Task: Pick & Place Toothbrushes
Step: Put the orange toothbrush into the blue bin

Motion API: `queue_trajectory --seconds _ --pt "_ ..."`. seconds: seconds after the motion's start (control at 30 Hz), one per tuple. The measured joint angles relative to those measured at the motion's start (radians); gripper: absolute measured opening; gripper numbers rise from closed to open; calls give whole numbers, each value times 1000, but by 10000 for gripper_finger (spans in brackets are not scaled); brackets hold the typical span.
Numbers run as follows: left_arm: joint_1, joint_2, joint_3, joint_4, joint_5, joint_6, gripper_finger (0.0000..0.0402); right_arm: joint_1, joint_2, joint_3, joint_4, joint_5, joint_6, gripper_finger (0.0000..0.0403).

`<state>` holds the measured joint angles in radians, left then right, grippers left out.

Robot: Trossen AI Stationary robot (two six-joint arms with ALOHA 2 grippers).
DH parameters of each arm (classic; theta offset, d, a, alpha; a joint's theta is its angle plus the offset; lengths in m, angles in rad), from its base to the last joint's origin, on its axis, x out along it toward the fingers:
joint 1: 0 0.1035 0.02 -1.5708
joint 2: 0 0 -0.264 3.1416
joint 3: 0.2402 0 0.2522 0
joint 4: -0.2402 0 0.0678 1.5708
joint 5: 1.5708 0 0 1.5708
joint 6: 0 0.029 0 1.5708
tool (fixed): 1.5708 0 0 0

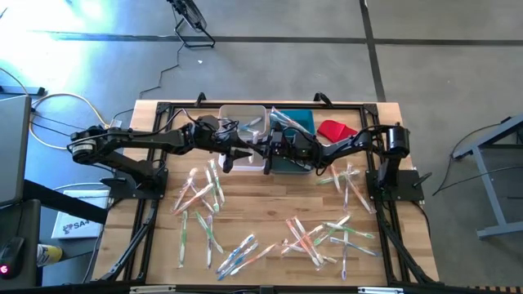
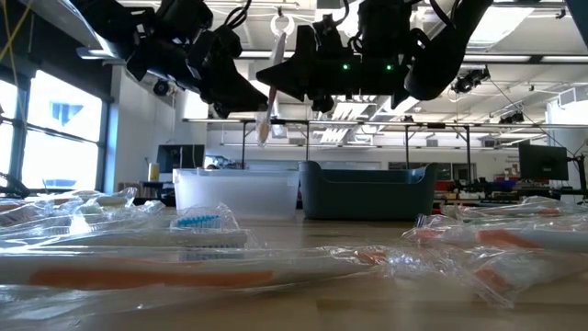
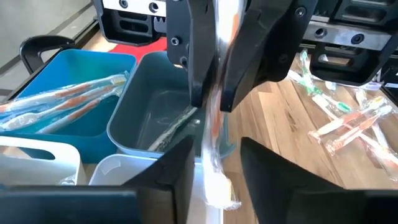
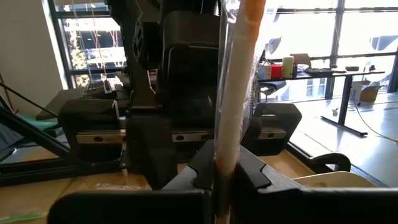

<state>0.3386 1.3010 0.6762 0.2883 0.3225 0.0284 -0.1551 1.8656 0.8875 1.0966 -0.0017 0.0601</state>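
A wooden surface (image 1: 270, 204) is shown under both arms, with wrapped toothbrushes (image 1: 315, 237) strewn across its near half and four bins at the far edge: two white bins (image 1: 243, 122), a grey bin (image 3: 155, 112) and a blue bin (image 3: 68, 87) in which several wrapped brushes already lie. Above the bins one wrapped toothbrush (image 2: 265, 115) is held upright, clamped in the fingers of the right gripper (image 4: 224, 171), while the fingers of the left gripper (image 3: 214, 158) stand apart on either side of it. A slip in the loose wrapper is judged the main risk, dropping the brush between bins, and the crowded arms could be knocked together.
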Motion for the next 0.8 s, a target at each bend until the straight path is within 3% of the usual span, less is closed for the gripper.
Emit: queue_trajectory --seconds 0.17,0.8 --pt "0 0 0 0 0 0 156 0 0 0 0 0 0 12" --pt "18 -10 0 -58 4 50 157 0 0 0 -8 29 -1 12"
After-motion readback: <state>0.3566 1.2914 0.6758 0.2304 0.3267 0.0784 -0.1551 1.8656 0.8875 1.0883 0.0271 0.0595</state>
